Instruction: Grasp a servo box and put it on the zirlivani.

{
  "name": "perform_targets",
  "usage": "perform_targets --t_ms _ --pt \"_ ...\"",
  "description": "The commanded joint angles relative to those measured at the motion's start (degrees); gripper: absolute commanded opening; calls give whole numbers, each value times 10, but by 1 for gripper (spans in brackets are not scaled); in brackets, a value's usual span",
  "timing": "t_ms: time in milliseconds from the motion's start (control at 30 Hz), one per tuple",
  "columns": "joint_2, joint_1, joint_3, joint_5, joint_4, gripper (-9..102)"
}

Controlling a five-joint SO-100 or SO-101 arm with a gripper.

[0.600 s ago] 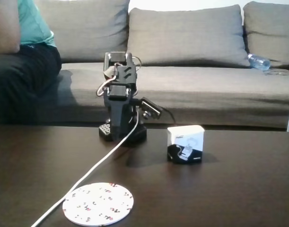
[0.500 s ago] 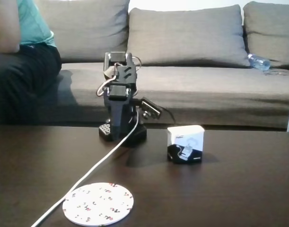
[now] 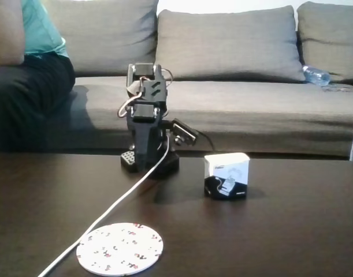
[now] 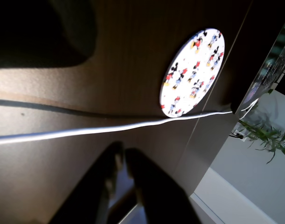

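One box [image 3: 226, 176] stands upright on the dark bench [image 3: 292, 231], just right of the arm [image 3: 146, 118] in the fixed view, white above and black below, with nothing touching it. The disc [image 3: 120, 248] lies flat near the front edge, left of the box and well apart from it, its white face dotted with small dark and red figures. A white cable [image 3: 115, 208] runs from the arm's base down toward the lower left corner and passes close by the disc's left rim.

The arm is folded upright over its base at the back of the bench. In the wrist view the claw [image 4: 122, 161] enters from the bottom edge, its two dark fingers [image 4: 147, 182] drawn almost together with only a thin gap between the tips, and it holds nothing. There the disc [image 4: 191, 72] sits at upper right, and the cable [image 4: 100, 130] crosses the bench between it and the claw.

Behind the bench stands a grey sofa [image 3: 234, 69]; a person [image 3: 26, 63] sits at its left end, and a plastic bottle [image 3: 315, 75] lies on the right.
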Motion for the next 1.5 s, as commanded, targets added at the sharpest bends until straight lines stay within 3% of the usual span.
perform_targets --t_ms 0,533,633,800,900,1100,1333,1467 --pt "-1 -3 19 -1 21 0" --pt "-1 7 11 0 22 0" --pt "-8 -4 -67 0 33 1" --pt "-10 -62 -209 5 88 14" --pt "-33 -113 -301 14 106 16" --pt "-223 -238 -415 36 110 16" --pt "-508 -423 -555 198 189 16" --pt "-616 -437 -563 211 192 16"
